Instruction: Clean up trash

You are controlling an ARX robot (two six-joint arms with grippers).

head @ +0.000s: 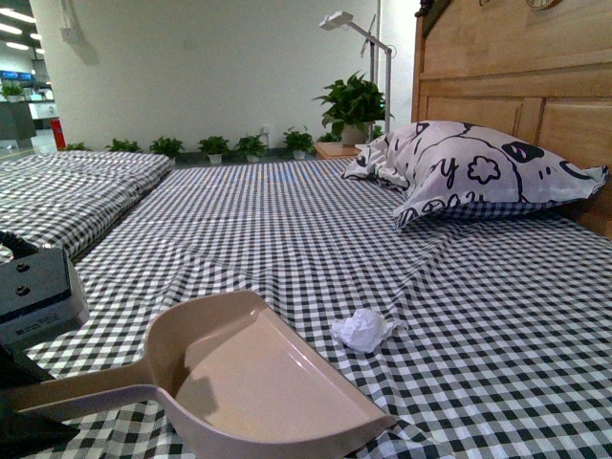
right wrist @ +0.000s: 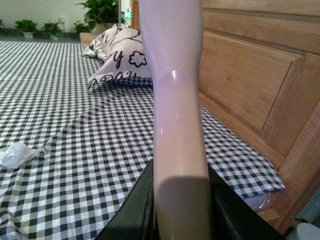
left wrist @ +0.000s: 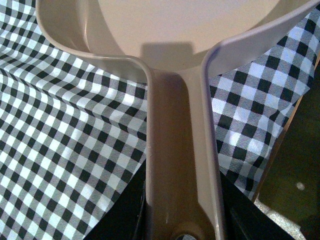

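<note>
The trash, a small crumpled white paper ball (head: 363, 330), lies on the checked bedsheet just right of the pinkish dustpan (head: 258, 382); it also shows in the right wrist view (right wrist: 14, 154). My left gripper (left wrist: 182, 220) is shut on the dustpan handle (left wrist: 177, 150), with the pan's mouth toward the paper. In the front view only the left arm's body (head: 33, 296) shows at the left edge. My right gripper (right wrist: 181, 210) is shut on the pinkish brush handle (right wrist: 175, 90), which stands upright; the bristles are out of view.
A black-and-white patterned pillow (head: 478, 167) lies at the far right against the wooden headboard (head: 516, 67). A folded checked quilt (head: 67, 186) lies to the left. Potted plants (head: 354, 105) and a lamp stand at the back wall.
</note>
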